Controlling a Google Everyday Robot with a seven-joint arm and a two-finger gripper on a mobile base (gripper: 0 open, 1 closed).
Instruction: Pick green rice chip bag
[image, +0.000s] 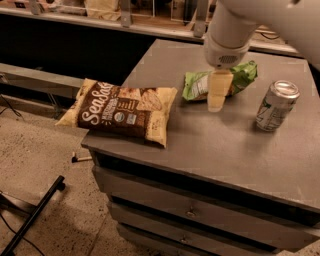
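The green rice chip bag (244, 75) lies crumpled on the grey cabinet top (200, 135), toward the back middle, its white label panel at its left end. My gripper (218, 95) hangs from the white arm just in front of the bag's middle, covering part of it, its cream tip well above the cabinet top. The bag is not lifted.
A larger brown-and-cream snack bag (120, 110) lies at the cabinet's left front edge, overhanging it. A silver drink can (276, 105) stands upright to the right of my gripper. Drawers sit below the top. A speckled floor with black legs is at left.
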